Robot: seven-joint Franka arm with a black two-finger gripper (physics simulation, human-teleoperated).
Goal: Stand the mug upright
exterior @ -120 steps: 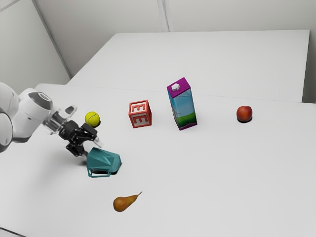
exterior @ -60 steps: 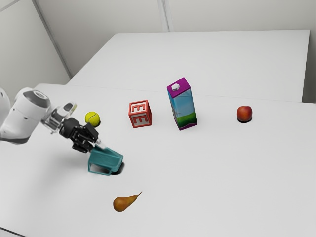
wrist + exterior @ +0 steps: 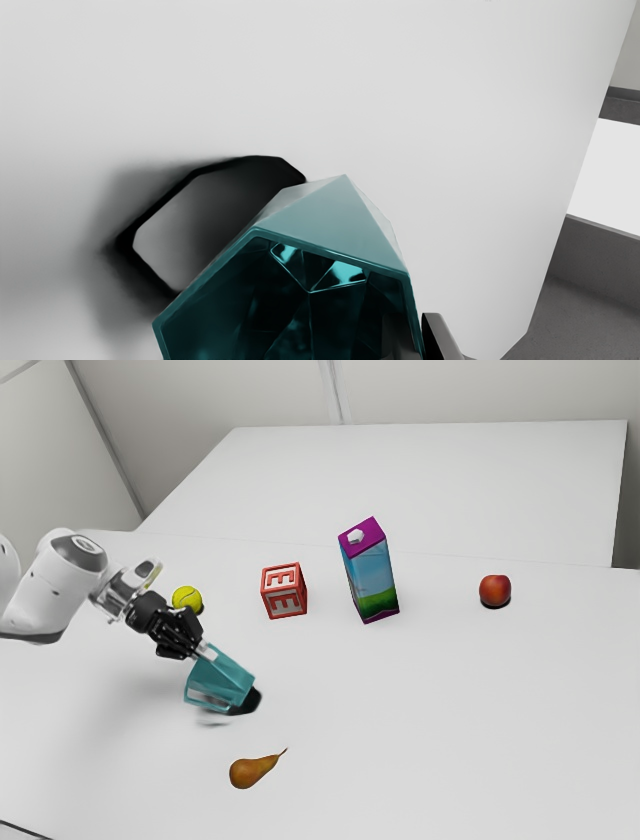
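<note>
White table (image 3: 430,710) below, the gripper (image 3: 204,653) pinches the tilted, seemingly airborne mug (image 3: 224,678).

Passage opens between the red-and-white letter cube (image 3: 285,592) and tapered brown pear (image 3: 250,771); the tall, purple-topped blue carton (image 3: 371,578) obstructs near the cube.

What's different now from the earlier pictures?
The pincer, open at first, has closed on the wall of the teal mug near its rim. The mug's open end has come up, so it now leans, and it has shifted slightly toward the exterior view's right. The tennis ball, letter block, carton, apple and pear stayed put.
</note>
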